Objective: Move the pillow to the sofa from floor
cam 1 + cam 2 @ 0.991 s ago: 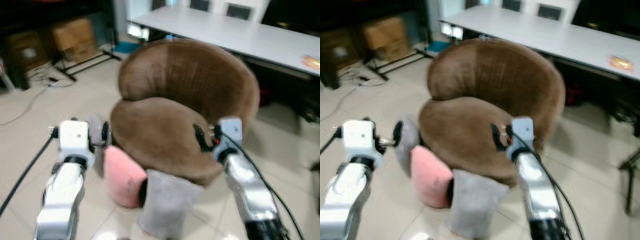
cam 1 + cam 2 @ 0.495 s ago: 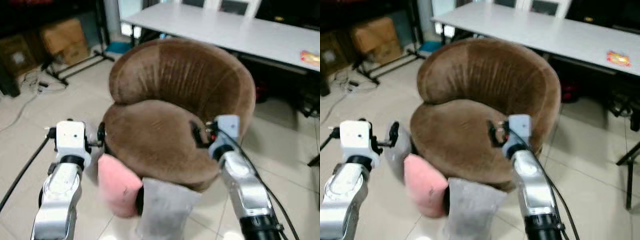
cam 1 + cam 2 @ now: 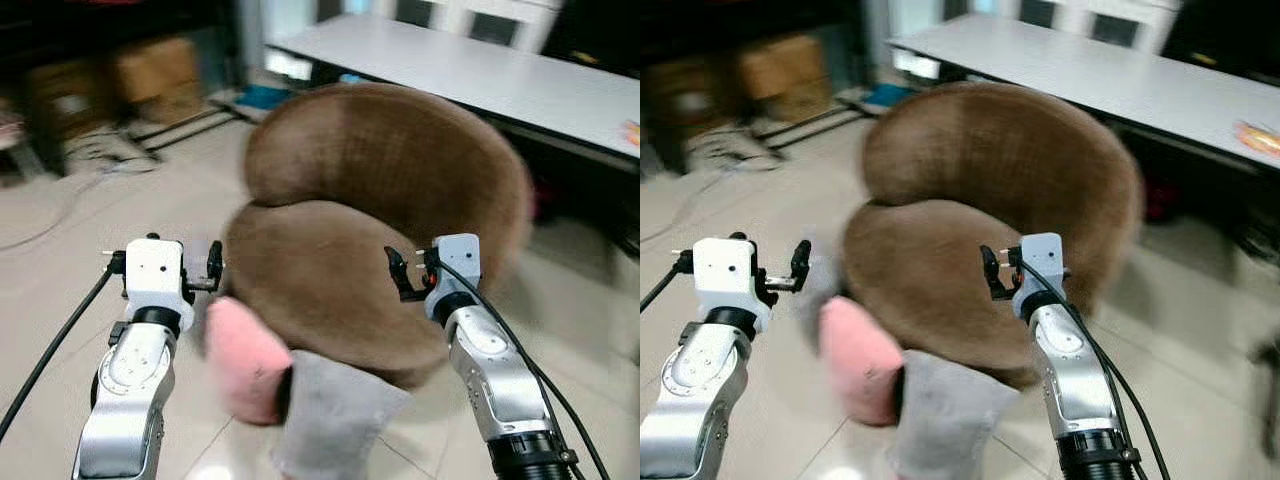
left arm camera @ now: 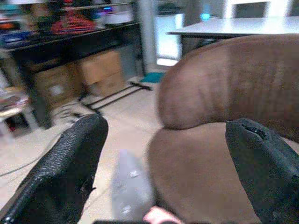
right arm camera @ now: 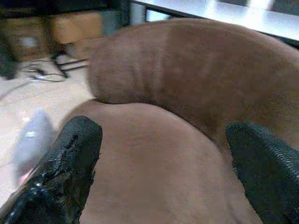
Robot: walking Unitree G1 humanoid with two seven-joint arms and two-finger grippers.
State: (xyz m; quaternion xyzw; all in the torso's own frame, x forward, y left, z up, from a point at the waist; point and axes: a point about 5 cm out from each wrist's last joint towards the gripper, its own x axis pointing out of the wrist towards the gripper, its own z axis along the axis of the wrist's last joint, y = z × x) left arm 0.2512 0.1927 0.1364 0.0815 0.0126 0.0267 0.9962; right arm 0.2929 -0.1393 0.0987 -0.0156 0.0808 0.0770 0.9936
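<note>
Nearest the robot, a grey pillow (image 3: 335,415) and a pink pillow (image 3: 245,360) lie on the tiled floor (image 3: 60,270), pressed against the front of a round brown sofa (image 3: 380,200); a third pale cushion (image 4: 130,186) rests just beside the sofa's left flank. Both arms are raised above them: the left tool (image 3: 212,270) hangs with fingers spread wide and empty over the floor by the third cushion, the right tool (image 3: 397,275) equally wide and empty over the sofa seat. Beyond stands a long white tabletop (image 3: 470,70), with boxes (image 3: 150,70) and cables at the far left. The risk looks plain: the scene is blurred, and with three cushions crowded together a descending tool could pinch the wrong one, or snag sofa fabric instead of a pillow.
</note>
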